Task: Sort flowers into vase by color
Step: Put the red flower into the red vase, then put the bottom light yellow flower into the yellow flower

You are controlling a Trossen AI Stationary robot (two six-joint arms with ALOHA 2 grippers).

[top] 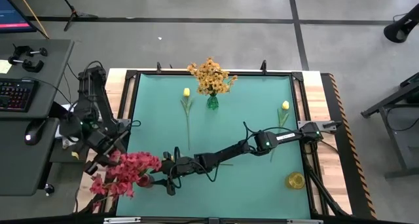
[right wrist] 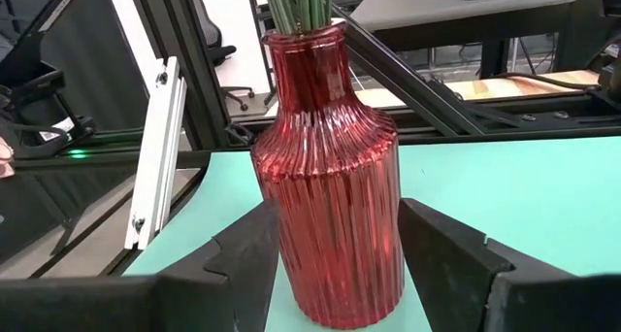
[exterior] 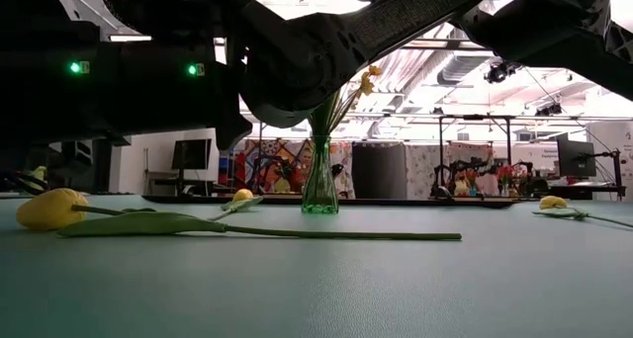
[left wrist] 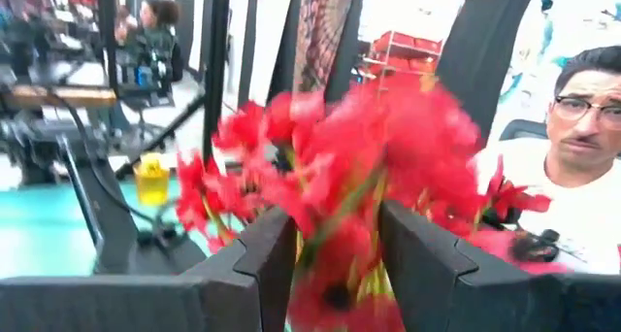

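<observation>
Nearest, at the table's front left corner, the red ribbed glass vase [right wrist: 330, 177] is seen standing between the spread fingers of the right gripper [top: 171, 177], which are set on either side of it; whether they press the glass cannot be told. Green stems rise from its neck, a detail given only by the right wrist view. Just beside it, at the mat's edge, the red-pink flowers [top: 127, 171] are seen in the high view, and in the left wrist view they fill the gap between the parted fingers of the left gripper [left wrist: 335, 264]; a grip on them cannot be confirmed. A small yellow vase [top: 295, 181] is set at the front right. Open green mat [top: 242, 126] is left across the middle, where three yellow tulip-like buds [top: 186, 93] [top: 285, 106] lie flat on long stems. Farthest, at the back edge, the orange-yellow sprays [top: 211, 76] are held in a slim green vase [exterior: 319, 185].
</observation>
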